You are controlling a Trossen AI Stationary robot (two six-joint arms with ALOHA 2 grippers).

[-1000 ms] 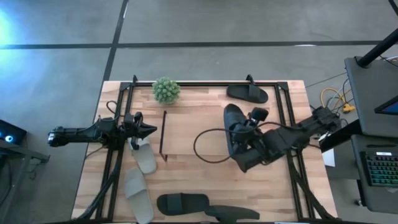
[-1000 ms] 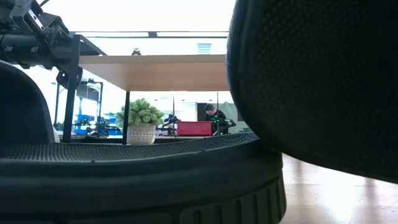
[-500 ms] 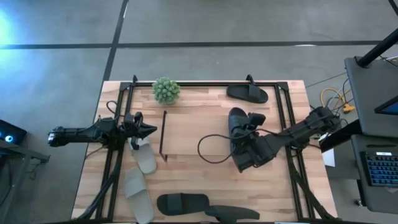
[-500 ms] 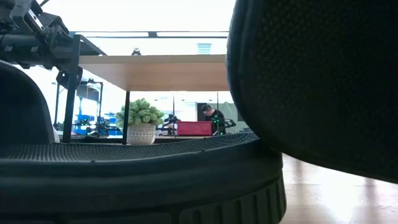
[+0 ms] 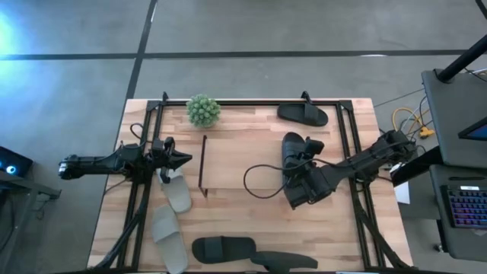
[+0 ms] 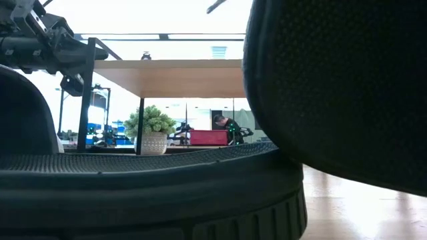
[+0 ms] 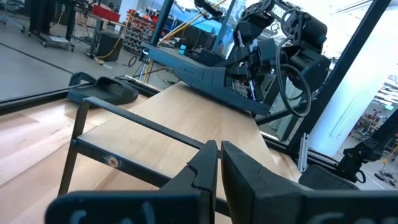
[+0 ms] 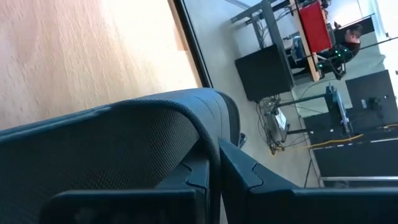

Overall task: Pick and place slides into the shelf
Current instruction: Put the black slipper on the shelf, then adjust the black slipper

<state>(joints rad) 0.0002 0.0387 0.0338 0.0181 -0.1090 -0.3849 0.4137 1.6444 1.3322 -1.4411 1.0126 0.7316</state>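
Over the shelf (image 5: 236, 164), a black slide (image 5: 292, 156) with pebbled sole.

shelf (image 5: 242, 164) nudged right, black slide (image 5: 293, 152) shifted right

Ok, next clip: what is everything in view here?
black slides: 4, black; one at the table's far edge, two at the near edge, one held above the shelf
pale slides: 2, grey-beige; near-left on the table
shelf: 1, pale wood top, dark wire legs; table centre
potted plant: 1, green; far-left
table: 1, light wood
rail frame: 1, black; around the table
person: 1; room behind
left gripper: jaws shut, empty, left of the shelf
right gripper: jaws shut on a black slide
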